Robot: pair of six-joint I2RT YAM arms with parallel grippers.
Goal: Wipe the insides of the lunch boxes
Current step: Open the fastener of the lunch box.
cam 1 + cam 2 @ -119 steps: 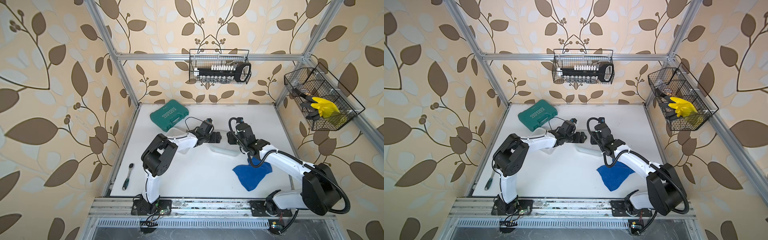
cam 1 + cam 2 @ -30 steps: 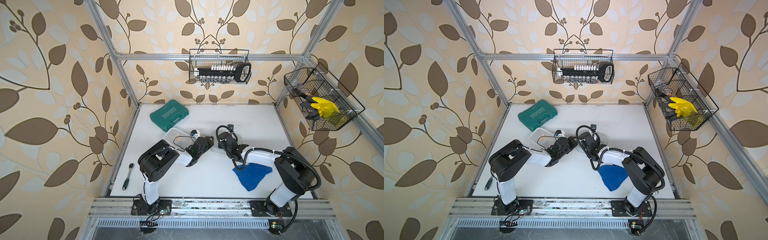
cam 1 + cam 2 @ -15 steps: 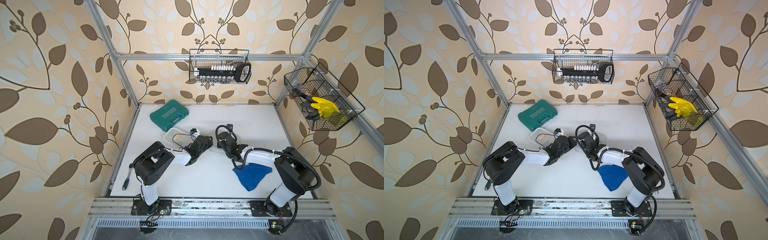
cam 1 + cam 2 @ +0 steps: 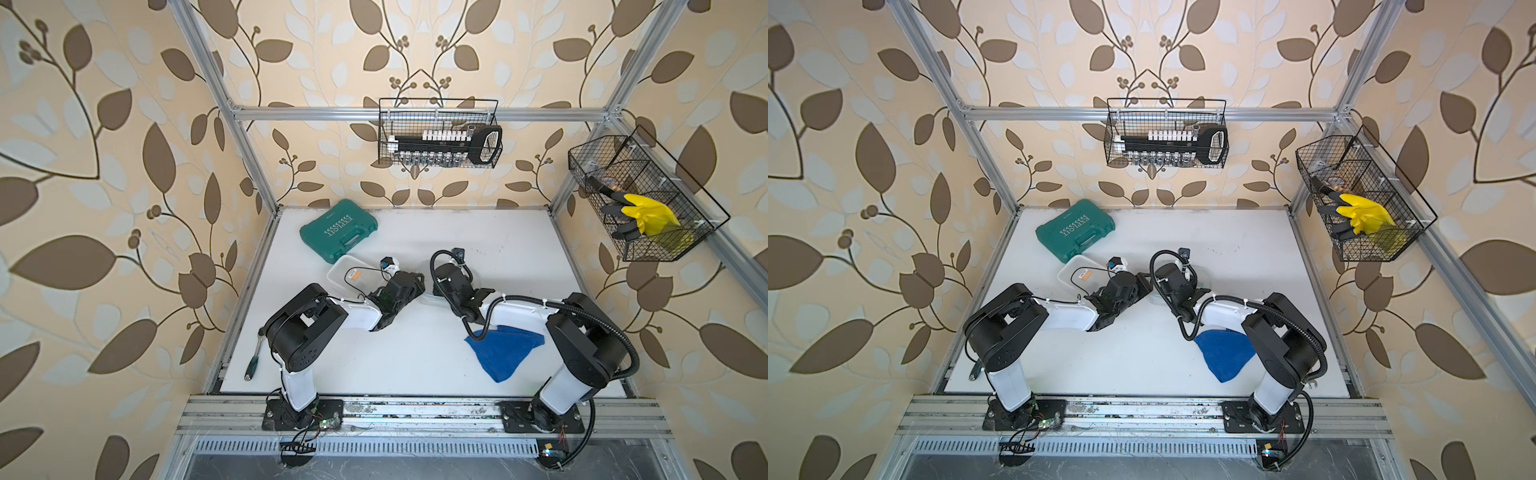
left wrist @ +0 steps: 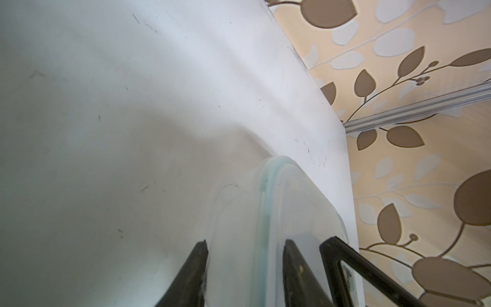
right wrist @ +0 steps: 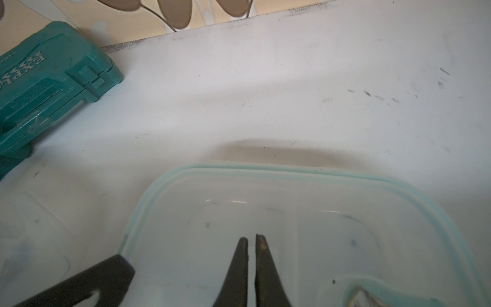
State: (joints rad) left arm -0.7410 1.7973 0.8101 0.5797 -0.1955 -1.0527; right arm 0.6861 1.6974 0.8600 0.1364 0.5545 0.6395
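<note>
R gripper [image 6: 251, 236]: pinched shut, empty, tips dipped just inside teal-rimmed lunch box [image 6: 265, 186], mid-table. L gripper [image 5: 244, 242]: part-closed astride that box's rim, one finger outside, one inside, prob. clamping to steady it. No cloth in either.

Blue cloth [image 4: 503, 349]: flat on table [image 4: 415, 357], beside R forearm, toward R arm's base. Behind R gripper, well apart from box. Far nearer R arm than L, and L busy holding anyway.

Next, at a guess: back R out of box, swing toward own base, open, take cloth, come back in. Wiping not yet begun, by look of it.

Box long axis: can't tell from above, mostly hidden under both wrists.

Other lunch box [image 4: 345, 270]: just beside L wrist, between it & green case [image 4: 338, 228], not gripped.

Risk: held box dragged along on a skewed exit.
</note>
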